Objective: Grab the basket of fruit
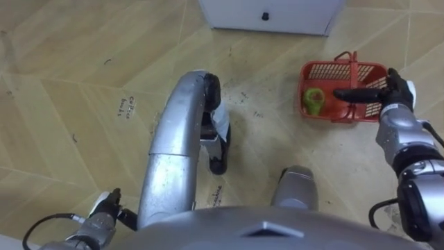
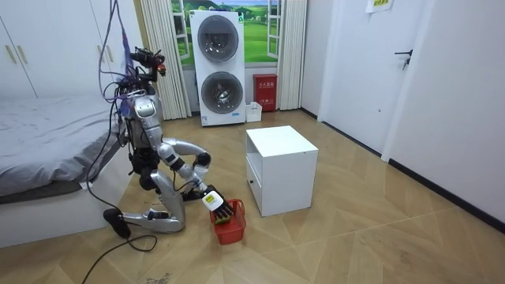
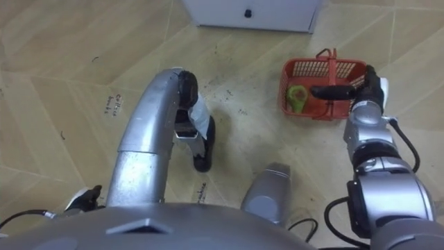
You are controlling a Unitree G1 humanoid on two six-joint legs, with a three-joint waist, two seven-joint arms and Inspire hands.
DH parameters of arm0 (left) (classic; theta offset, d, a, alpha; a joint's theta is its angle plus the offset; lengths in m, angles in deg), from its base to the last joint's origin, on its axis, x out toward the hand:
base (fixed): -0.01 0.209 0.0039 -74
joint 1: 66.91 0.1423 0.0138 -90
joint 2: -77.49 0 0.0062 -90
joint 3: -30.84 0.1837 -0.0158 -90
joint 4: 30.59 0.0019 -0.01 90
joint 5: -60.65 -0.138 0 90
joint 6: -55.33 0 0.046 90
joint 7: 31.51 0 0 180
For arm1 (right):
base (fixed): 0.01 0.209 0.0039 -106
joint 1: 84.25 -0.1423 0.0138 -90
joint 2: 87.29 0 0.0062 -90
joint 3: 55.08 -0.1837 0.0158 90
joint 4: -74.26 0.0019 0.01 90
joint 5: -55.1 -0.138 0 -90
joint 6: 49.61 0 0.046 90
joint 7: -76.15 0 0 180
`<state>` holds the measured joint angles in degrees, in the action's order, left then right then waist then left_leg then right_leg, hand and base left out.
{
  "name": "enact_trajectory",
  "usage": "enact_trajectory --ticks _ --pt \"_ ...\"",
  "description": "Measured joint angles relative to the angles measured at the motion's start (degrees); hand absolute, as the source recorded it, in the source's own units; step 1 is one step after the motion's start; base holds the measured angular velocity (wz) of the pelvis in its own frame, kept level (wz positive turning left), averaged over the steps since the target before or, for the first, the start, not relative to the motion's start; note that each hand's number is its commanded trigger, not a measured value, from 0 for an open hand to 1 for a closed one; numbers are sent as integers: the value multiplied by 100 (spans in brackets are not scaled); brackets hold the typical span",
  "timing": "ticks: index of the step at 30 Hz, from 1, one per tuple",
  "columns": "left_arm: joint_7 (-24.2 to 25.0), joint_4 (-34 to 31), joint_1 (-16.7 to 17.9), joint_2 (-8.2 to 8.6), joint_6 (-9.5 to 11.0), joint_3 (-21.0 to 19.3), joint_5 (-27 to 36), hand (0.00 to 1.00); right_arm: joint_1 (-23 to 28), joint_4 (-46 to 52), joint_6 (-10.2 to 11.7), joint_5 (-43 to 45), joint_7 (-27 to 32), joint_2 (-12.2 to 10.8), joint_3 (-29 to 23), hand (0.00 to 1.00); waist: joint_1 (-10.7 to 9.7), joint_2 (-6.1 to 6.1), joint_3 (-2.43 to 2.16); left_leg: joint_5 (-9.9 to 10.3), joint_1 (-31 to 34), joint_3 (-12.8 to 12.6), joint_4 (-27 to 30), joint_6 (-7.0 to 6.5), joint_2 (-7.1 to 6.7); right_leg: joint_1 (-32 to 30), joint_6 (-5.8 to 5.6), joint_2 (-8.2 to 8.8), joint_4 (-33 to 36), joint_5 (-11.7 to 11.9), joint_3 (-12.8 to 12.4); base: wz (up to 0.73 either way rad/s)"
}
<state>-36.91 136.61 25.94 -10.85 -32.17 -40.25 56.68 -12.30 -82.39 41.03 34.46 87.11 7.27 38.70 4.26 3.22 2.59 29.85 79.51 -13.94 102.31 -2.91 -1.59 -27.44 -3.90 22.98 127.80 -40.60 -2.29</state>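
The red basket (image 1: 325,70) is set on the wooden floor (image 1: 69,83), near the white cabinet (image 1: 270,14), with a green fruit (image 1: 314,99) lying inside it. The right hand (image 1: 388,92) is stretched out over the basket, its fingers (image 1: 350,92) held straight at the handle (image 1: 352,69), not curled round it. The left hand (image 1: 104,210) is seen low by the floor; it is open. In the room view the robot is seen kneeling between the bed (image 2: 47,134) and the cabinet
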Motion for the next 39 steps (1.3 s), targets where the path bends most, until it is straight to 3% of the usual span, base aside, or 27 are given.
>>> enact_trajectory --ticks 10,11,13,27,39 --pt "272 -20 -1 -2 -69 184 2 0 -175 -465 -15 -200 -264 144 58 1 98 -93 6 -22 78 -138 -56 -8 84 -268 -30 83 89 -20 -149 -1" --pt "282 -20 -2 -2 -71 194 2 0 -178 -470 -15 -197 -288 180 76 51 96 -102 12 -27 85 -141 -57 -12 85 -275 -33 84 92 -22 -149 0" --pt "323 -20 9 -7 -96 204 2 0 -184 -489 -27 -198 -353 283 152 100 101 -123 10 -28 92 -159 -61 -14 88 -305 -47 81 99 -28 -182 0" --pt "374 -20 7 -9 -104 409 31 0 -273 -512 -64 -378 -666 401 406 100 345 -108 26 -32 124 -178 -77 -8 80 -363 -52 88 111 -30 -209 0" --pt "390 -20 8 -9 -118 445 222 0 -273 -522 -77 -407 -704 435 600 100 356 -102 29 -33 184 -179 -65 -8 89 -448 -53 82 132 -31 -242 0"
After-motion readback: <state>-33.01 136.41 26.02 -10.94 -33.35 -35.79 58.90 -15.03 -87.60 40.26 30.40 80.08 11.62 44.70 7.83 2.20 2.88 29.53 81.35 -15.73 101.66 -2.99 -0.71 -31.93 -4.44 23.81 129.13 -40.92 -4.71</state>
